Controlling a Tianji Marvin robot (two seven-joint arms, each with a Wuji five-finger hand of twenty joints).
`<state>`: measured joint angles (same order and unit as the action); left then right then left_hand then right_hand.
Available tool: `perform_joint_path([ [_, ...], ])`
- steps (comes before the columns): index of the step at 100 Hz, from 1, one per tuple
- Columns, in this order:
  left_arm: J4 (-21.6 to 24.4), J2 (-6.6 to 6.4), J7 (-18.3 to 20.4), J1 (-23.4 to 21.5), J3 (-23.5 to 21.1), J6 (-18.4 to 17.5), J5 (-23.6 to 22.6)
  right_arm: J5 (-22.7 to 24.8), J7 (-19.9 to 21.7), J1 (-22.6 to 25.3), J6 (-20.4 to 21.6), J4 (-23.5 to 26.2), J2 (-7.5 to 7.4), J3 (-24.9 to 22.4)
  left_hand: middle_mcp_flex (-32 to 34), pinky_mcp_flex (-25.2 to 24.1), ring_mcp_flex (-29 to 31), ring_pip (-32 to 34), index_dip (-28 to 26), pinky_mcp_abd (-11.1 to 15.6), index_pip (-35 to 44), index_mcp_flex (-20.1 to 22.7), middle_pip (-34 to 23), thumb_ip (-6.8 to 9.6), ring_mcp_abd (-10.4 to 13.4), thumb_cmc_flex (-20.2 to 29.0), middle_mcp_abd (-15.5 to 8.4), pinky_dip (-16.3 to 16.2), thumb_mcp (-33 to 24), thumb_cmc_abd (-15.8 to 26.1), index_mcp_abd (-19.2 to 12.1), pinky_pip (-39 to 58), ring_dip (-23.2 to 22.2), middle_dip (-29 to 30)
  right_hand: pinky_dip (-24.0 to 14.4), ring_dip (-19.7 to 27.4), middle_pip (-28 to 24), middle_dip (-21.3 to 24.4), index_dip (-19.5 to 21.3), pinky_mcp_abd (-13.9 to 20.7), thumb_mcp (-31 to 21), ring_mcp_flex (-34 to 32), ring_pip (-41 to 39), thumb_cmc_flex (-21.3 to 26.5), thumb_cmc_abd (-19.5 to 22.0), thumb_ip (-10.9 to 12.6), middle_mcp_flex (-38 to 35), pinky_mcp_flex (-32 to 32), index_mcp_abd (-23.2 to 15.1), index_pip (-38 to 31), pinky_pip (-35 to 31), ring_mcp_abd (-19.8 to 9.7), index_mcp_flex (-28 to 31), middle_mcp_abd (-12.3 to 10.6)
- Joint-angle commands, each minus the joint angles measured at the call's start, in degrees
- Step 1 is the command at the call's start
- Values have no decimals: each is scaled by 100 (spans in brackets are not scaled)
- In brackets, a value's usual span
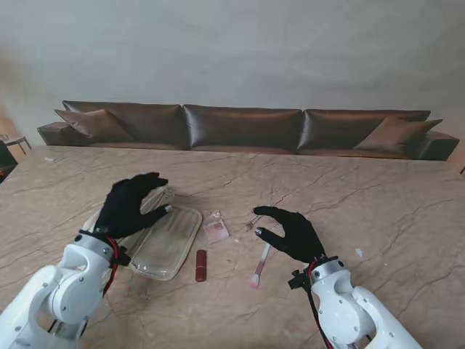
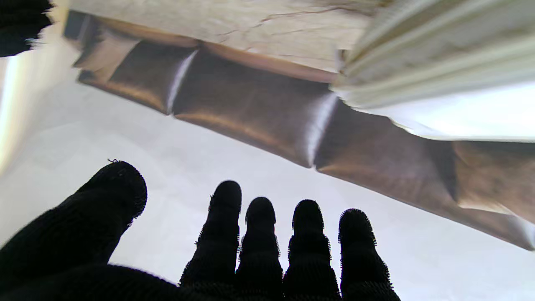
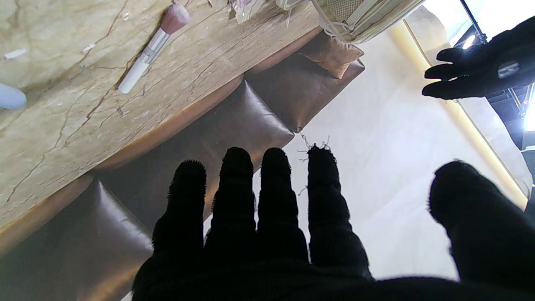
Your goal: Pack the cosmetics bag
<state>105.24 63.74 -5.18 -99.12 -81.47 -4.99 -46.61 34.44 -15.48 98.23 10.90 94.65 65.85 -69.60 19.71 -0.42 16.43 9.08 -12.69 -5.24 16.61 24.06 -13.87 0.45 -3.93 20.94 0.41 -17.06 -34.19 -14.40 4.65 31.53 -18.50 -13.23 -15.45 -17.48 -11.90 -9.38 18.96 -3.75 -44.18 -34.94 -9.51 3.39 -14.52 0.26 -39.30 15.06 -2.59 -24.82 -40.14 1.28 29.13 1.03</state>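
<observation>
The cosmetics bag (image 1: 171, 243), cream with a clear ribbed face, lies flat on the left of the table; its edge shows in the left wrist view (image 2: 439, 54) and the right wrist view (image 3: 363, 16). My left hand (image 1: 131, 203) hovers over the bag's far left end, open, its fingers (image 2: 259, 242) spread and empty. My right hand (image 1: 290, 231) is open to the right of the items, its fingers (image 3: 276, 200) holding nothing. A white-handled makeup brush (image 1: 260, 265) (image 3: 150, 46) lies just left of it. A red lipstick (image 1: 200, 265) and a pink packet (image 1: 216, 230) lie between bag and brush.
The marble table (image 1: 349, 189) runs back to a brown leather sofa (image 1: 240, 127) along its far edge. A second small makeup brush (image 1: 252, 222) lies by my right fingertips, and a white scrap (image 1: 359, 252) sits to the right of that hand. My left hand (image 3: 480, 71) shows raised in the right wrist view.
</observation>
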Motion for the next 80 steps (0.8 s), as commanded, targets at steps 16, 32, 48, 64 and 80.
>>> perform_joint_path([
  [16,-22,-197,857,454,-268,319,-246,-59,22,-242,147,-210,1,42,-930,-170,-843,-346,584,279,-1059,-1421,557,-343,218,-22,56,264,88,-930,315,-874,187,388,-96,-49,-18,-5,73,10,54,20,18,37,140,-56,146,13,-110,10,61,-78,-86,-72],
  [32,-228,-240,1089,795,-199,661,-457,-81,68,-320,204,-347,-6,10,-1098,-197,-1111,-425,607,228,-1267,-1578,875,-519,12,-111,322,127,-248,-1527,725,-1272,246,503,-98,-46,-21,-7,75,13,51,28,22,40,142,-58,149,9,-109,10,62,-86,-90,-75],
  [48,-478,-303,1538,1162,23,1117,-679,-127,56,-356,255,-446,2,-14,-1348,-214,-1342,-365,562,101,-1804,-1627,1333,-639,-483,-286,979,124,-457,-1741,1449,-1491,274,668,-100,-49,-21,-6,76,2,44,15,17,47,142,-59,146,7,-110,7,63,-84,-81,-73],
  [64,-728,-371,2065,1445,334,1494,-713,-157,51,-373,284,-527,6,-38,-1487,-213,-1393,-442,848,-50,-1922,-1619,1495,-678,-734,-369,1270,157,-384,-1731,1730,-1648,360,644,-107,-49,-28,-9,78,-18,38,19,19,55,144,-61,134,5,-116,6,57,-81,-79,-70],
  [80,-1014,-423,2408,1675,609,1746,-825,-190,12,-373,312,-582,17,-42,-1522,-256,-1455,-579,1193,-239,-1948,-1610,1580,-673,-883,-374,1326,148,-196,-1665,1746,-1765,433,881,-123,-51,-28,-10,78,-42,30,14,18,66,146,-63,133,18,-118,6,37,-82,-74,-72],
])
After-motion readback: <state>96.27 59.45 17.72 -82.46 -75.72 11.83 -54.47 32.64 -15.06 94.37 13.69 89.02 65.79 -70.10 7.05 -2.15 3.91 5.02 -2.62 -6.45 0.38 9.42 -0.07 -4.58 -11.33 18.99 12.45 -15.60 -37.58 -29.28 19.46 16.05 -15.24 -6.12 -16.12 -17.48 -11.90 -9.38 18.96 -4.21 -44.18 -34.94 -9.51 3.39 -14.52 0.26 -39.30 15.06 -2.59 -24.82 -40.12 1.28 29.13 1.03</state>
